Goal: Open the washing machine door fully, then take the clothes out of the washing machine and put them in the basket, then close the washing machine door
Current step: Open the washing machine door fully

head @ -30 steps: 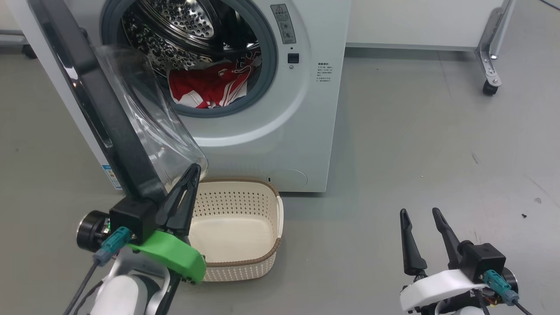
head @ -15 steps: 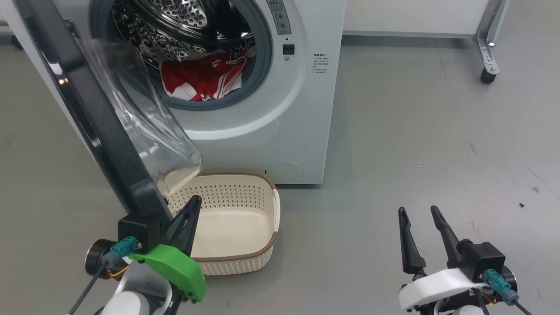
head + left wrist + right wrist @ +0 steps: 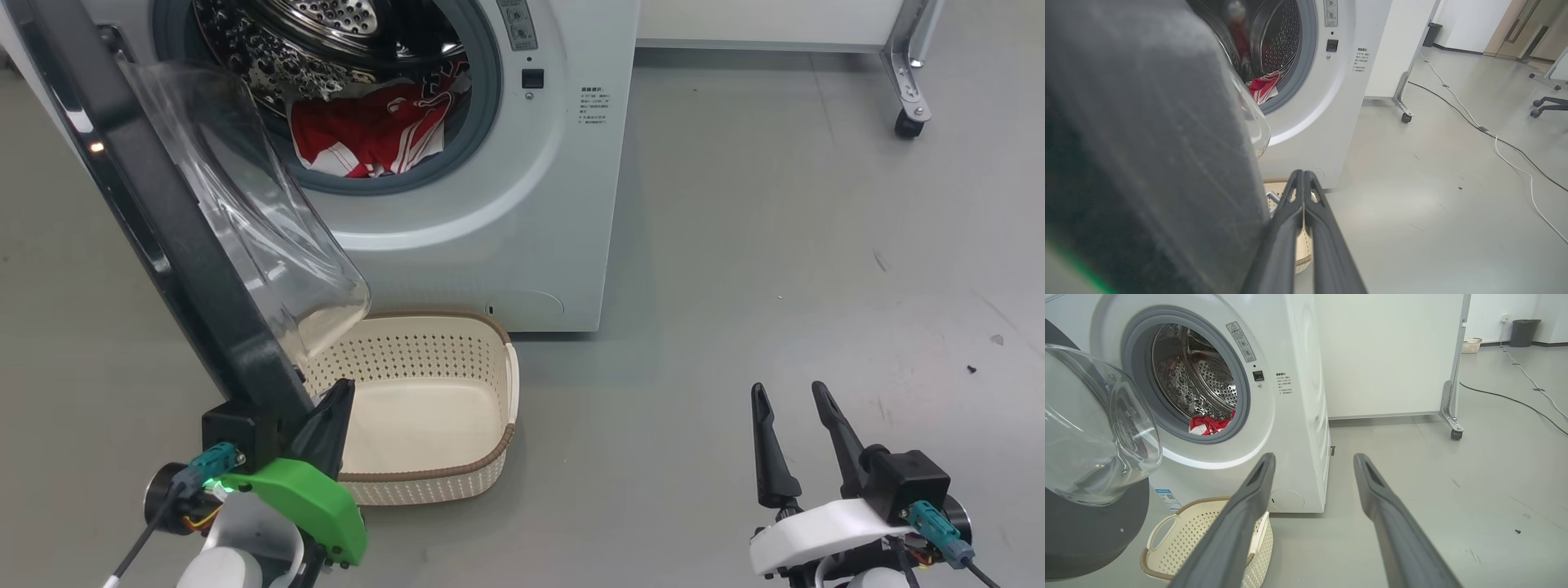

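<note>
While the clothes are lying in the washing machine, the left claw is hovering closed beside the washing machine door. The right claw is hanging open.

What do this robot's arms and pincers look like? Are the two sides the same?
Nearly. Each pincer has two long, dark, tapering fingers. The left pincer sits on a bright green mount, the right pincer on a white mount. Beside each sits a small black box with a teal plug and a thin cable. The left forearm is a pale, rounded shell.
</note>
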### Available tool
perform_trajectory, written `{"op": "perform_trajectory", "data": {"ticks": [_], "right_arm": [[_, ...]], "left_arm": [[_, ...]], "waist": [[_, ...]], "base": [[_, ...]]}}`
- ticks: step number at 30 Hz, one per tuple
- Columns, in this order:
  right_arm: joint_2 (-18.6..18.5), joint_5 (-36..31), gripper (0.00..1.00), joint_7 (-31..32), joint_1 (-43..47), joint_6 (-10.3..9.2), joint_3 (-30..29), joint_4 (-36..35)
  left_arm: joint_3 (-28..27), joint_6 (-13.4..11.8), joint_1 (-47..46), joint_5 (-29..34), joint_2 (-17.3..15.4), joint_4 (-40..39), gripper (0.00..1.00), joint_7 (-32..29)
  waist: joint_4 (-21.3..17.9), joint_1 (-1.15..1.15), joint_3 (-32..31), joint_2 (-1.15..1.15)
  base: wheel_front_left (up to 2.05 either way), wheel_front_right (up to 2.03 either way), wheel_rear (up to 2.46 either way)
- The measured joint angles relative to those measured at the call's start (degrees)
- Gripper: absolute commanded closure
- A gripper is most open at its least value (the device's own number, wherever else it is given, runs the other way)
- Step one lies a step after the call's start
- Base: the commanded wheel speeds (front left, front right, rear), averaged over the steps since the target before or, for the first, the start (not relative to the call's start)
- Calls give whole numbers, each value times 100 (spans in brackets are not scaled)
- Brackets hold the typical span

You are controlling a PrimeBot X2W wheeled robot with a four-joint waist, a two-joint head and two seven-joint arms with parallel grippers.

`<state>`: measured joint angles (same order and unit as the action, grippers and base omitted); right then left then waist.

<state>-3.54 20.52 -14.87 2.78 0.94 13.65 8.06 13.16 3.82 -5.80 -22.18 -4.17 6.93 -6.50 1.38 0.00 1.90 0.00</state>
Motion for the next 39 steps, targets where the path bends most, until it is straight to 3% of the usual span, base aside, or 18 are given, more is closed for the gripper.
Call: {"op": "perform_trajectory", "data": {"ticks": [15,39], "right_arm": [[18,-38,0,0,-1,19,-163,4],[75,-42,0,0,18,120,-215,37]], "left_arm": [[35,7,-73,0,32,142,100,10],[-22,0,-81,-20,80,346,100,145]], "waist": [[154,0,11,0],[833,0,-106,0]], "base": [[0,0,0],[0,0,0]]}}
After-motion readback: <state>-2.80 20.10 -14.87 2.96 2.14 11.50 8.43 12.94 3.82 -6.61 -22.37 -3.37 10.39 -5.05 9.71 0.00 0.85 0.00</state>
